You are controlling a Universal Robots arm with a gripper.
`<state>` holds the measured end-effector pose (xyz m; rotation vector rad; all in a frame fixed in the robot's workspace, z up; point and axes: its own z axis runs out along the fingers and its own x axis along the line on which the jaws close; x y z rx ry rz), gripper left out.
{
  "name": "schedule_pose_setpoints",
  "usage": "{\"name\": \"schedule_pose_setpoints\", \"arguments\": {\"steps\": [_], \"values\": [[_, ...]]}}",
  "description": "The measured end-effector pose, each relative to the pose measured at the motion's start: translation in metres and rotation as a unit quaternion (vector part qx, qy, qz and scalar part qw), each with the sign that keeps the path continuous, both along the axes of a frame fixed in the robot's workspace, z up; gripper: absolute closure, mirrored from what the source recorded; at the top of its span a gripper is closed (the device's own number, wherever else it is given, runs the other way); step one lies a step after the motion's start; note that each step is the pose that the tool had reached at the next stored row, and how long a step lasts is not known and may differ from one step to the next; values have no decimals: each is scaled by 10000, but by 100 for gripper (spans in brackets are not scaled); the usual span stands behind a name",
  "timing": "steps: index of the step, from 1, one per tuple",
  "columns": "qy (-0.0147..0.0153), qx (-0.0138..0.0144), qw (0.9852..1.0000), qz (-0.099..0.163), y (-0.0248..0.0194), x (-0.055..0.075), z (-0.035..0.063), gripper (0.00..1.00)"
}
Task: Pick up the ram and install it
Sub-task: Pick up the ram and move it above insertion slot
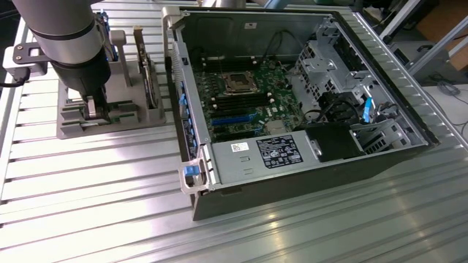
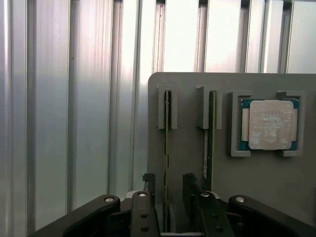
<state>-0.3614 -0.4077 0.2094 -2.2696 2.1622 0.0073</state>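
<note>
The claw [image 2: 169, 180] stands open, one finger on each side of the ram [image 2: 167, 133] with a gap either way, so nothing is gripped. The ram stands on edge in a slot of the grey holder [image 2: 187, 148]. A second stick [image 2: 210, 133] stands in the next slot, just beside it. Past that stick a processor [image 2: 269, 123] lies flat in its own pocket. In the exterior view the arm [image 1: 69, 38] comes down over the holder at ten o'clock of the scene. The open case [image 1: 292, 192] lies at three o'clock of the holder, near but apart, its board [image 1: 241, 104] facing up. Both rest on the ribbed metal table [image 1: 87, 181].
</note>
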Motion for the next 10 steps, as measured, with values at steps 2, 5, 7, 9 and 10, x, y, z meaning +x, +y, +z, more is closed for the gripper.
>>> {"name": "schedule_pose_setpoints", "arguments": {"steps": [2, 5, 7, 9, 10], "values": [[0, 0, 10000, 0, 0, 0, 0, 65], [0, -1, 10000, 0, 0, 0, 0, 84], [0, 0, 10000, 0, 0, 0, 0, 88], [0, 0, 10000, 0, 0, 0, 0, 88], [0, 0, 10000, 0, 0, 0, 0, 88]]}}
